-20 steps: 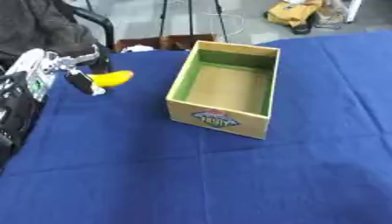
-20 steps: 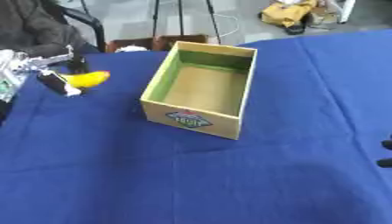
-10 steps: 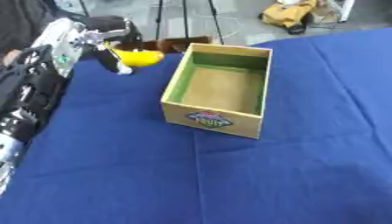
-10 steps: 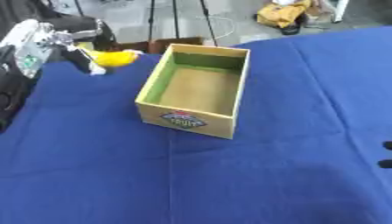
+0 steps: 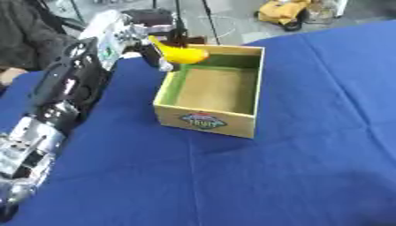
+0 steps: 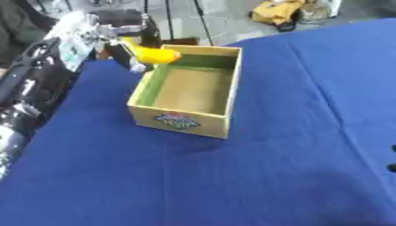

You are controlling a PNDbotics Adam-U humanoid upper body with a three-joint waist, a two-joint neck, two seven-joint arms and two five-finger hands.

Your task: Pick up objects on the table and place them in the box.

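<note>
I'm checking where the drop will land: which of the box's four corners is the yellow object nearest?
The far left corner of the box. The yellow object, held in the left hand, hangs over it; the other three corners are clear.

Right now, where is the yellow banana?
The banana is up in the left hand, at the upper left of the left eye view, hanging over the far left corner of the box.
</note>
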